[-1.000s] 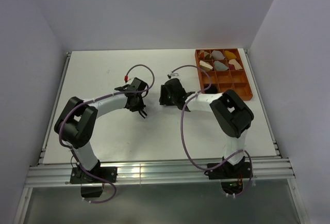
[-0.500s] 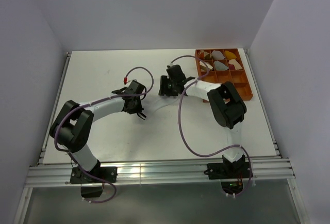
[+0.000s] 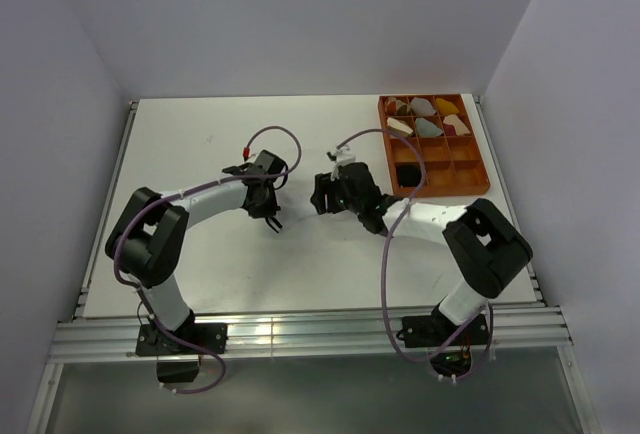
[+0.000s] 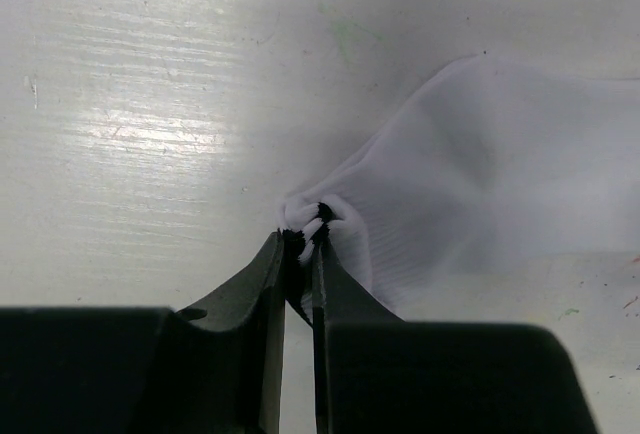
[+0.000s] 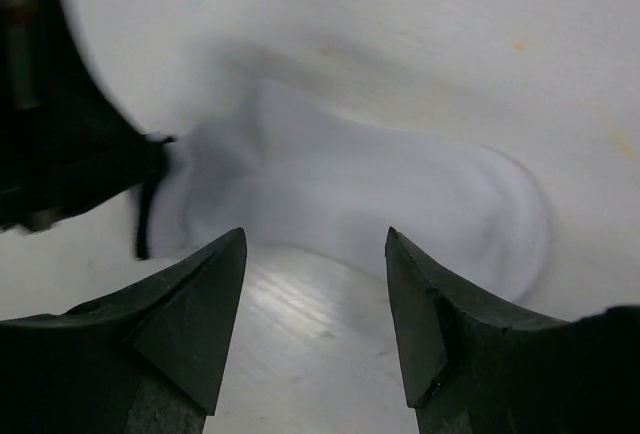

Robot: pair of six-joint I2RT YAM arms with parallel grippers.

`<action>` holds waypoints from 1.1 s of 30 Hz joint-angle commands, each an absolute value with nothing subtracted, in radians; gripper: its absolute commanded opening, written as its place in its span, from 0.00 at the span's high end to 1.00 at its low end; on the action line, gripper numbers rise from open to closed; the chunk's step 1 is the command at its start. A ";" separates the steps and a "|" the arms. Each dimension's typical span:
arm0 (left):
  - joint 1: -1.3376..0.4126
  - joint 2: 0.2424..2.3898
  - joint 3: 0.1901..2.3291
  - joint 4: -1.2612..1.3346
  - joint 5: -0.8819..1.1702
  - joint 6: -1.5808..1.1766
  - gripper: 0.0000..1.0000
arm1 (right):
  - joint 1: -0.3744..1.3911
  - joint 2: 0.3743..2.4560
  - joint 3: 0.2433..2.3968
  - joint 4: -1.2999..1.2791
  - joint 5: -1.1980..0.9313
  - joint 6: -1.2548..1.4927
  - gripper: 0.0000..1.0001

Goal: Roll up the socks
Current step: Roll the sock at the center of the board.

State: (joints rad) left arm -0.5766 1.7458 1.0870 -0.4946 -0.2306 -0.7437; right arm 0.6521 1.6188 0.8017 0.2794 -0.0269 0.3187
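Pinching a small gather at the striped end of the white sock [image 4: 480,184], your left gripper [image 4: 305,239] is clamped on the cloth. Your right gripper [image 5: 315,254] hangs close by the sock with its jaws spread, holding nothing. The sock lies flat near the middle of the desk [image 3: 200,144], between the two grippers. Expect it to be light, limp and stretchy, so it will bunch and drag rather than slide. Take the toe end across its full width, not a single layer.
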 commanded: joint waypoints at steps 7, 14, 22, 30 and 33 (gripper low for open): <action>-0.580 1.793 1.135 -0.586 -0.242 -0.736 1.00 | 0.960 1.631 0.709 0.670 0.213 0.135 0.33; -0.581 1.798 1.147 -0.595 -0.224 -0.735 1.00 | 1.077 1.733 0.791 0.684 0.301 0.045 0.33; -0.581 1.795 1.160 -0.600 -0.210 -0.732 1.00 | 1.101 1.833 0.854 0.670 0.359 0.011 0.34; -0.581 1.799 1.163 -0.595 -0.192 -0.735 1.00 | 1.115 1.914 0.907 0.635 0.379 -0.028 0.43; -0.581 1.801 1.163 -0.592 -0.184 -0.735 1.00 | 1.121 1.943 0.923 0.623 0.388 -0.026 0.47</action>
